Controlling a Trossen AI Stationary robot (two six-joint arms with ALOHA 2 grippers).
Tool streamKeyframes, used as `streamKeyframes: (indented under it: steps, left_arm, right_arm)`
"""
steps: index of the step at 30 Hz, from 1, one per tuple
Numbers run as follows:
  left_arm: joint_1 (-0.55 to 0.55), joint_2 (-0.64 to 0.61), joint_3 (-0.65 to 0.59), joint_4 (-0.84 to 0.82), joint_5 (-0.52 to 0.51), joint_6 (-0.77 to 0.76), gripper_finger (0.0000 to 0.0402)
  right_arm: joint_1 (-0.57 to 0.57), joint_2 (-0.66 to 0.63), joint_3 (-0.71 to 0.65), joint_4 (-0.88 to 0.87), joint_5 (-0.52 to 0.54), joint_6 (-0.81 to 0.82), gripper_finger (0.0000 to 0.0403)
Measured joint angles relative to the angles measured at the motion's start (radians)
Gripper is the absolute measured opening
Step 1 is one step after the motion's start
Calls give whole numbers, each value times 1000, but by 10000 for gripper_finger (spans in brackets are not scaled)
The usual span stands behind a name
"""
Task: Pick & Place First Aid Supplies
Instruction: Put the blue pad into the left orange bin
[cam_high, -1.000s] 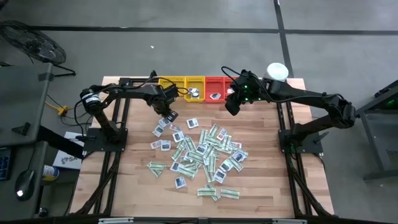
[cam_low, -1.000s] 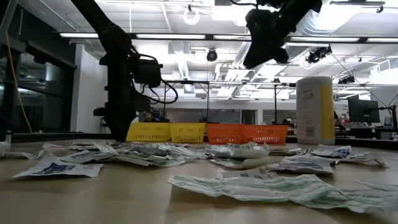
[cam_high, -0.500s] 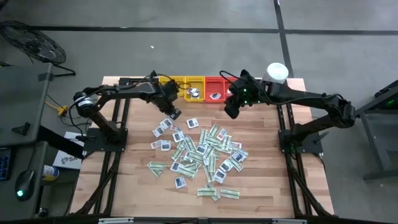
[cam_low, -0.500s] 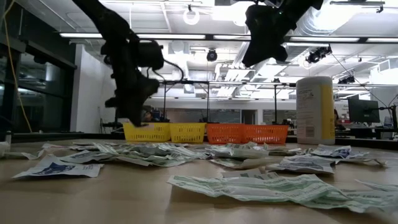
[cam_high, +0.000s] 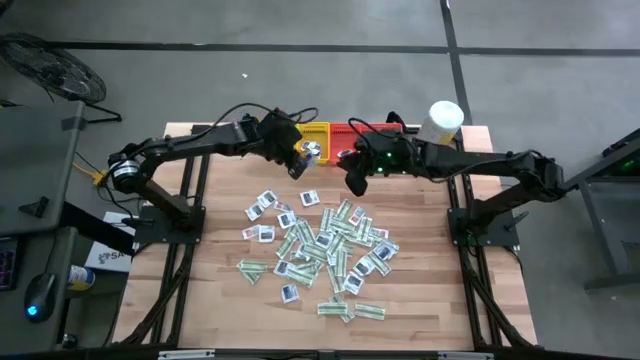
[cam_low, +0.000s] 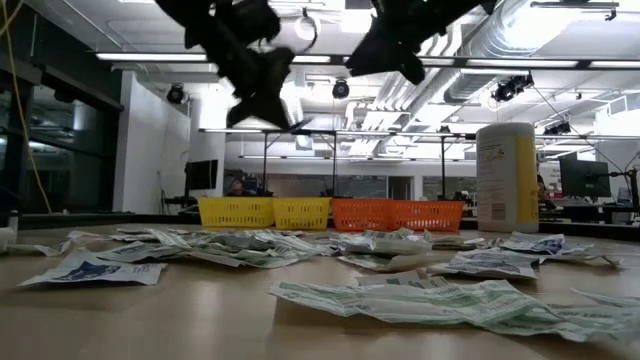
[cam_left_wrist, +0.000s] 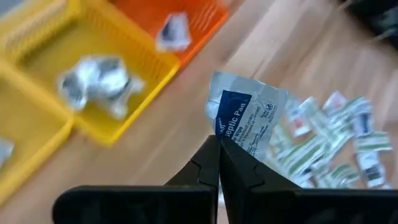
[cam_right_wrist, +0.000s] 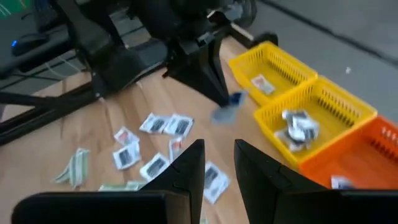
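My left gripper (cam_high: 301, 168) hangs above the table just in front of the yellow tray (cam_high: 314, 131), shut on a small white square packet with a dark blue centre (cam_left_wrist: 247, 117). The right wrist view shows that packet (cam_right_wrist: 227, 109) hanging below the fingers. My right gripper (cam_high: 353, 182) hovers in front of the red tray (cam_high: 344, 133), open (cam_right_wrist: 219, 163) with nothing between its fingers. The other first aid supplies (cam_high: 322, 246), white-and-green strips and white squares, lie scattered flat on the middle of the table. My left gripper pinches the packet's near lower edge (cam_left_wrist: 225, 138) between its two fingertips, which come down at a slant toward the table's right. The packet stands out beyond the fingertips, lifted clear of the table, slightly crumpled.
Along the far edge stands a row of yellow and red trays; one yellow tray holds crumpled white packets (cam_left_wrist: 99, 84), and the red tray (cam_left_wrist: 208, 15) holds one packet. A tall white-and-yellow canister (cam_high: 443, 122) stands at the far right. Bare wood lies near the front edge.
My left gripper has risen from the far-left edge of the pile with one packet, gone toward the far edge and the yellow tray, and tipped from pointing down to a slant. My right gripper has moved toward the table's left.
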Motion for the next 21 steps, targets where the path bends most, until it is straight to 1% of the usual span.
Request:
streamKeyframes:
  steps: [3,5,7,10,12,18,21]
  left_arm:
    - [-37,0,35,83,-63,20,0]
    - [-57,0,55,96,-118,31,0]
    - [-75,0,77,100,-170,52,0]
    - [-94,0,94,111,-231,81,0]
    - [-100,0,97,121,-249,98,0]
    - [-100,0,102,165,-245,102,0]
    - [-100,0,102,179,-244,102,0]
  right_arm:
    - [13,19,0,40,87,-8,80]
    - [20,21,0,45,151,-7,80]
    - [21,21,0,47,179,-8,81]
    - [11,20,0,53,165,-3,96]
    - [-1,22,0,56,135,5,117]
    - [-33,32,0,99,72,21,192]
    - [-51,31,0,117,54,21,212]
